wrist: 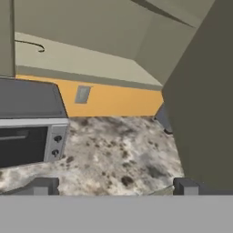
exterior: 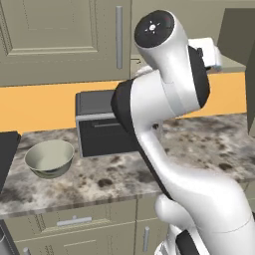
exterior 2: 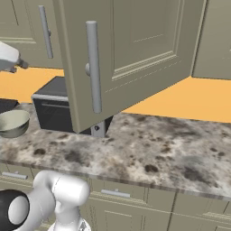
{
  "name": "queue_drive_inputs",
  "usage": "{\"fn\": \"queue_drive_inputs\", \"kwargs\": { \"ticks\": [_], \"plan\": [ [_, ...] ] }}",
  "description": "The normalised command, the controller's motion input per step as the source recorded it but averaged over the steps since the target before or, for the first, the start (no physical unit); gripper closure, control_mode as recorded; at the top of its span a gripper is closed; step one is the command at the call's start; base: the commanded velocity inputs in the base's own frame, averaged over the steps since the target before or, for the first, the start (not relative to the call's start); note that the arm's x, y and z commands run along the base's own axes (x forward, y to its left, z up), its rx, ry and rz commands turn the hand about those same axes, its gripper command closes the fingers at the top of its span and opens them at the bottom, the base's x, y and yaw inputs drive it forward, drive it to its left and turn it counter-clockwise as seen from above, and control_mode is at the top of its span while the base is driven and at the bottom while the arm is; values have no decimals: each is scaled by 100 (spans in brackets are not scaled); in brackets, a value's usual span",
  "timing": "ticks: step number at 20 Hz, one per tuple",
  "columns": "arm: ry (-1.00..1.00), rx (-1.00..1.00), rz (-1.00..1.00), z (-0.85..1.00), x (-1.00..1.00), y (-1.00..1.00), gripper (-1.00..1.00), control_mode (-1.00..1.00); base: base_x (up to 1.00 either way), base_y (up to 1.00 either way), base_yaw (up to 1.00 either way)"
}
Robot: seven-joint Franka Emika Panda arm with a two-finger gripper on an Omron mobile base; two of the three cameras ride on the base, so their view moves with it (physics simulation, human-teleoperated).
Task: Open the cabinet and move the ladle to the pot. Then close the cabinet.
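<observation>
Cabinet [exterior 2: 135, 49]: on the wall above the counter; right door swung wide out over the counter, long silver handle [exterior 2: 93, 67] facing the right base camera. Left door [exterior: 60, 35] shut, handle [exterior: 119, 37] upright.
Cabinet inside: pale bottom shelf [wrist: 86, 61] visible in hand view, thin dark curved item [wrist: 31, 44] near its left end, too small to identify.
Claw [wrist: 113, 186]: open, fingers [wrist: 43, 185] wide apart, nothing between; raised near the cabinet's bottom edge, beside the open door's inner face [wrist: 205, 100].
Toaster oven [exterior: 102, 124]: dark, on the counter under the cabinet, against the orange wall.
Bowl [exterior: 50, 158]: pale, upright, left of the oven, apart from it.
Counter [exterior 2: 162, 149]: speckled stone, drawers [exterior 2: 115, 194] below.
</observation>
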Motion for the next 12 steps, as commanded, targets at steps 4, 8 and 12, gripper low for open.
{"fn": "queue_drive_inputs", "kwargs": {
  "ticks": [4,8,12],
  "plan": [
    [-4,21,14,3,61,28,-100,-100,0,0,0],
    [-4,19,13,0,68,21,-100,-100,0,0,0],
    [-1,18,12,-6,58,17,-100,-100,0,0,0]
  ]
}}
